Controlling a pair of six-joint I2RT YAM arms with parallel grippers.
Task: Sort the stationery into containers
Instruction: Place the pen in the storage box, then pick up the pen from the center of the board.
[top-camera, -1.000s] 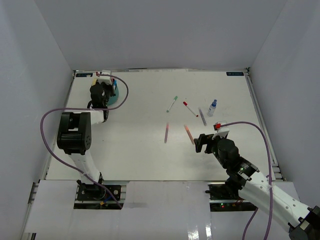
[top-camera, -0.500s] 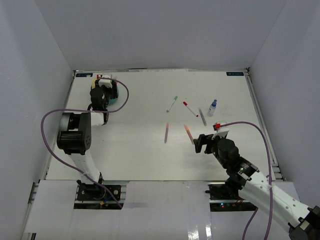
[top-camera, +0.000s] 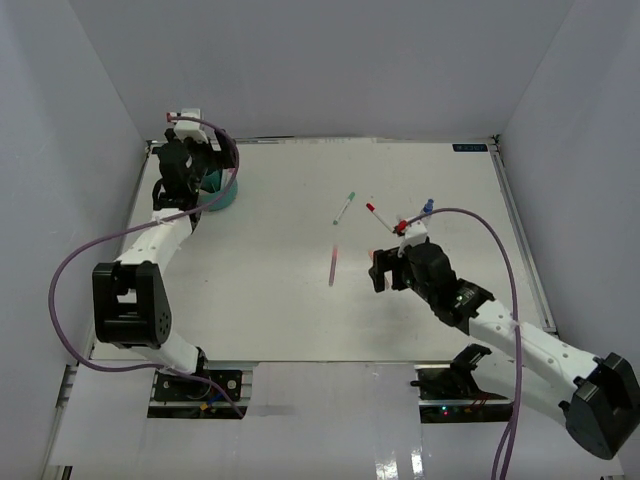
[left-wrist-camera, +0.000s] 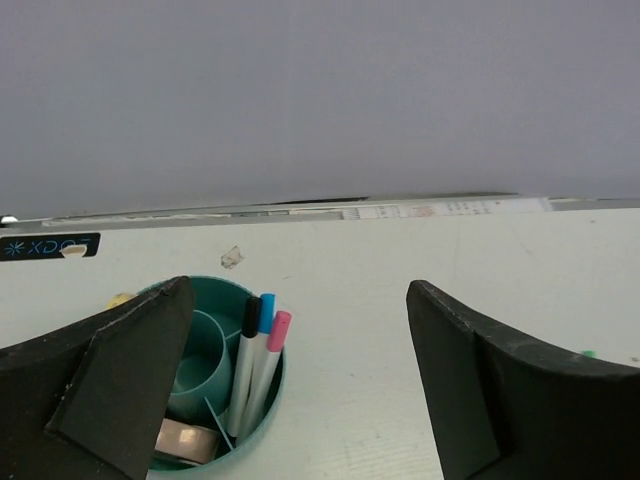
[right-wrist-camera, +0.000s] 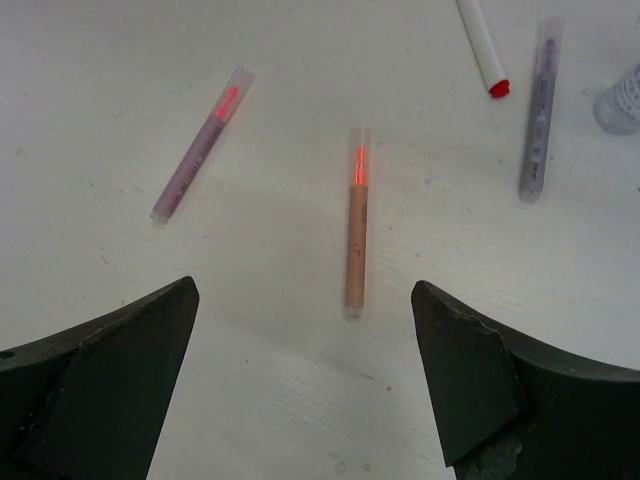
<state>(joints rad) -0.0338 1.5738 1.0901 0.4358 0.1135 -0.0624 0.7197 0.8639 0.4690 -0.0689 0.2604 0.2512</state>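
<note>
Plainly the sort is partway done. The left gripper (left-wrist-camera: 298, 330) hangs just above and in front of the teal organizer (left-wrist-camera: 215, 282), jaws spread wide and holding nothing. Inside the organizer, one outer compartment to the right of its central tube (left-wrist-camera: 200, 345) holds three markers standing on end: a black-capped marker (left-wrist-camera: 251, 305), a blue-capped marker (left-wrist-camera: 266, 300) and a pink-capped marker (left-wrist-camera: 281, 318). A cream piece (left-wrist-camera: 185, 437), probably the tape roll, lies in the nearest compartment, half hidden by a finger. Well to the right of the organizer, loose on the counter (top-camera: 270, 260), lie a green-capped marker (top-camera: 344, 208), a pinkish marker (right-wrist-camera: 200, 145), an orange-bodied marker (right-wrist-camera: 355, 225), a red-capped marker (right-wrist-camera: 482, 50), a greyish-purple pen (right-wrist-camera: 537, 120) and, farthest from the organizer, a small bottle (top-camera: 427, 207). The right gripper (right-wrist-camera: 303, 290) hovers out there too, wide open and empty, with the orange-bodied marker lying lengthwise in its gap. I judge that picking up this marker is the step in hand. The next move calls for lowering straight down and closing across the marker's thin barrel, then carrying it all the way back to the organizer.
</note>
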